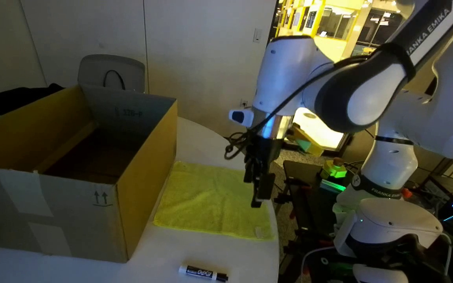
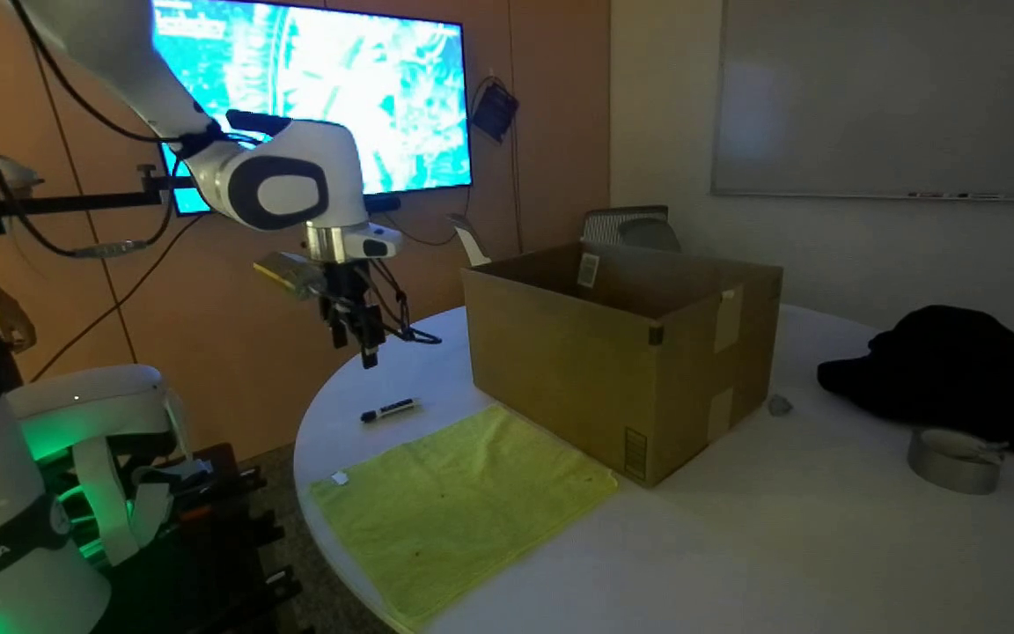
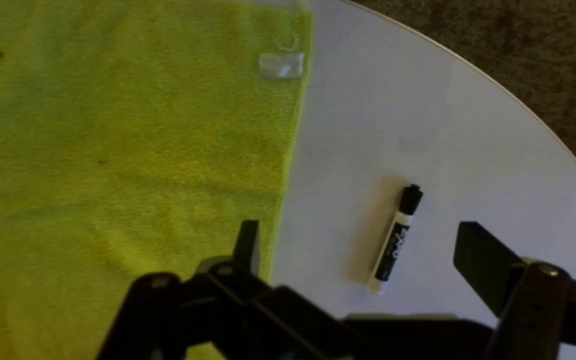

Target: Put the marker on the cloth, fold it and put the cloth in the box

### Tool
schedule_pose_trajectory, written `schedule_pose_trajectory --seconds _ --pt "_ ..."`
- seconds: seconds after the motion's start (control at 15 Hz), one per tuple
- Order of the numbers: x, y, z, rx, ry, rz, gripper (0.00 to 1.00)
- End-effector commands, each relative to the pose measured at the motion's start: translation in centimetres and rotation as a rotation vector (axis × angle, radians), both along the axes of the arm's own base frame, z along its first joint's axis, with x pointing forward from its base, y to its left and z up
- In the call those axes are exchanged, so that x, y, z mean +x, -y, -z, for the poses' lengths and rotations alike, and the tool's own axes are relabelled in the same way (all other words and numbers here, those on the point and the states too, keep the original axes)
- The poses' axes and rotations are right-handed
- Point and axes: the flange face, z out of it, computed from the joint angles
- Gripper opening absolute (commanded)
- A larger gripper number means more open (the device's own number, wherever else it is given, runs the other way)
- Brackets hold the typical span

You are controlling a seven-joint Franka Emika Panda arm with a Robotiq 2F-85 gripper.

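Observation:
The black-and-white marker (image 1: 203, 272) (image 2: 390, 410) lies on the white table beside the yellow cloth, not touching it. Spread flat, the cloth (image 1: 210, 200) (image 2: 463, 511) has a small white tag near one corner. Right along one side of it stands the open-topped cardboard box (image 1: 148, 188) (image 2: 560, 370); its floor is partly in shadow. My gripper (image 1: 261, 199) (image 2: 356, 354) hangs above the table, pointing down. In the wrist view the open gripper (image 3: 358, 227) has its fingers wide apart, the marker (image 3: 392, 245) showing below between them and the cloth (image 3: 143, 125) to the left.
The table's curved edge (image 3: 498, 85) runs close to the marker and cloth. Past the box lie a dark garment (image 2: 956, 379) and a roll of tape (image 2: 954, 462). A grey chair (image 1: 112, 70) stands behind the box.

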Motion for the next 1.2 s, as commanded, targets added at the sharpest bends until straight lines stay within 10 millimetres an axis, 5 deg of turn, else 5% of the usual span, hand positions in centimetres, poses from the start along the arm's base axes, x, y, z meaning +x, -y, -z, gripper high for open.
schedule_pose_trajectory --seconds 0.0,0.53,1.13 --pt "2.1 -4.4 3.8 0.047 -0.014 0.017 1.00" --pt "7.0 -9.3 10.4 0.094 -0.043 0.055 1.00" --pt "9.0 -10.8 17.0 0.065 -0.078 0.022 1.00"
